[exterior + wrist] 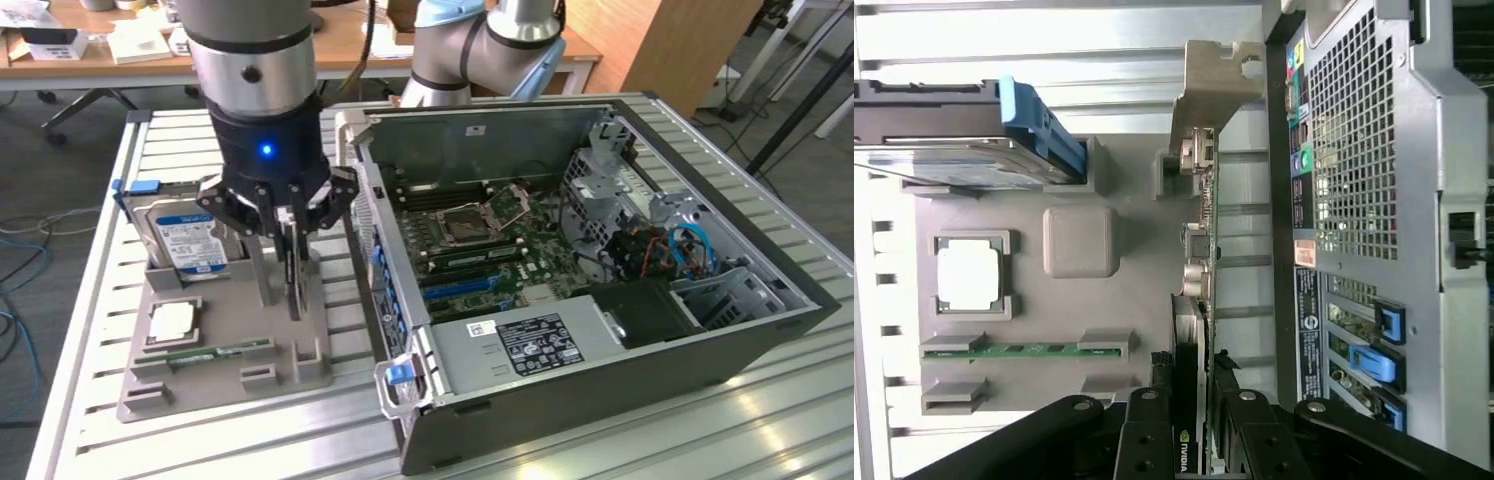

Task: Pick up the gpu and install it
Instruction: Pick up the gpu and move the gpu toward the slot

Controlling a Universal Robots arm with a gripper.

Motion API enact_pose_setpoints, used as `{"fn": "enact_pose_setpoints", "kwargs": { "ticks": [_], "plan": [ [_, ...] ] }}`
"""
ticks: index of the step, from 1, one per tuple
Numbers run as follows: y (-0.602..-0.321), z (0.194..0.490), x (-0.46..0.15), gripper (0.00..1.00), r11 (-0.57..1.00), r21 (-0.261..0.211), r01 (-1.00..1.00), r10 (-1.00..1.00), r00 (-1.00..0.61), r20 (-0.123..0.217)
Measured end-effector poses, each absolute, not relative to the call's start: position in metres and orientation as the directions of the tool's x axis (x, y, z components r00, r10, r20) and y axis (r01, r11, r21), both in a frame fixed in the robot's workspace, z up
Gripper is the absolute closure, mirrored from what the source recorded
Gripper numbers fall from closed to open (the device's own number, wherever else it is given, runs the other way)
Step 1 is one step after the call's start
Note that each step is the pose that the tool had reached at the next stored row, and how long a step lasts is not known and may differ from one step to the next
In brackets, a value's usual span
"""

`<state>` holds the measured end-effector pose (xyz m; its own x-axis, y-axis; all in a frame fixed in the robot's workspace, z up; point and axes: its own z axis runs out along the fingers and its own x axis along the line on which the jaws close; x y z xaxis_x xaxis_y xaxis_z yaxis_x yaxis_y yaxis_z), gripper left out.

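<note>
We see the gripper (291,255) clamped on the gpu (296,290), a thin flat card with a silver bracket. It hangs on edge above the grey moulded tray (234,320), beside which sits the perforated metal case (1354,150).

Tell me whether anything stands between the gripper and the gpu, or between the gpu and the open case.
Nothing visible separates the gripper from the gpu, which hangs upright above the grey holder. The rear wall of the case rises between the holder and the motherboard; the case is open on top.
</note>
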<state>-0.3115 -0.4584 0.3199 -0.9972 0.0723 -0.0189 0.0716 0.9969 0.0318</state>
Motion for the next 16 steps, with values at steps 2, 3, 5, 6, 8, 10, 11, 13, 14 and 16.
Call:
{"fn": "enact_pose_setpoints", "kwargs": {
  "ticks": [2, 3, 5, 6, 8, 10, 11, 13, 14, 16],
  "plan": [
    [-0.458, 0.329, -0.311, 0.74, 0.997, 0.031, 0.072, 0.072, -0.997, -0.019],
    [-0.458, 0.334, -0.311, 0.74, 0.997, 0.031, 0.072, 0.072, -0.997, -0.019],
    [-0.458, 0.343, -0.311, 0.74, 0.997, 0.031, 0.072, 0.072, -0.997, -0.019],
    [-0.458, 0.347, -0.311, 0.74, 0.997, 0.030, 0.072, 0.072, -0.997, -0.019],
    [-0.458, 0.356, -0.311, 0.74, 0.997, 0.030, 0.072, 0.072, -0.997, -0.019],
    [-0.458, 0.366, -0.311, 0.74, 0.997, 0.029, 0.072, 0.072, -0.997, -0.019],
    [-0.458, 0.370, -0.311, 0.74, 0.997, 0.029, 0.072, 0.072, -0.997, -0.019],
    [-0.458, 0.379, -0.311, 0.74, 0.997, 0.028, 0.072, 0.072, -0.997, -0.019],
    [-0.458, 0.383, -0.311, 0.74, 0.997, 0.028, 0.072, 0.072, -0.997, -0.019],
    [-0.458, 0.393, -0.311, 0.74, 0.997, 0.027, 0.072, 0.072, -0.997, -0.019]
  ]
}}
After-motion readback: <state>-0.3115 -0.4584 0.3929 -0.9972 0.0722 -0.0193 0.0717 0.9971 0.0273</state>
